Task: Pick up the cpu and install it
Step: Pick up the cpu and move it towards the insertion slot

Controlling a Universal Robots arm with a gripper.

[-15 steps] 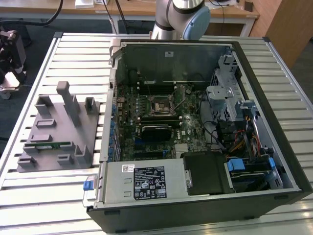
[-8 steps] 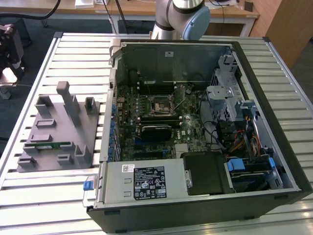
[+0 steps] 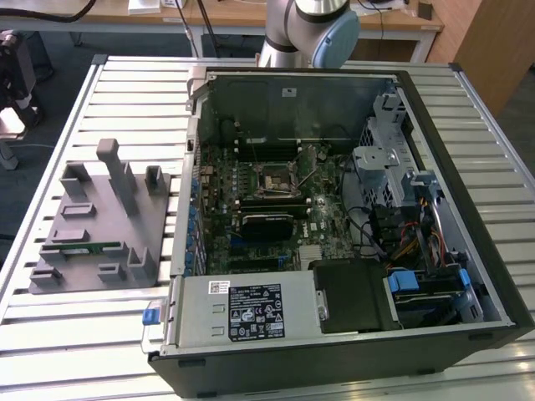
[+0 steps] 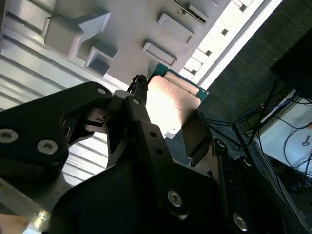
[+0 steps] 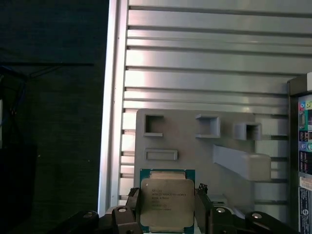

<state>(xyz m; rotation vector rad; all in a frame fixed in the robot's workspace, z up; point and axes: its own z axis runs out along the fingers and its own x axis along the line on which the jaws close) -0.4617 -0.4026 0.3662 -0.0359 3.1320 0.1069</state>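
Though square, cpu (image 5: 166,199) in end effector (image 5: 168,208), plate-up

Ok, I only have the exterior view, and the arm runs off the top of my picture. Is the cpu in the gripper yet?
Observer: Yes. In both wrist views the cpu is clamped in the gripper, pinched on two opposite edges, with its pale metal top plate facing the first wrist camera.
Operator: And is it off the parts tray, or sitting on it?
Observer: Off it, as far as I can judge. In the first wrist view the grey fixture tray lies well behind the cpu and apart from it, so the chip hangs clear above the tray.
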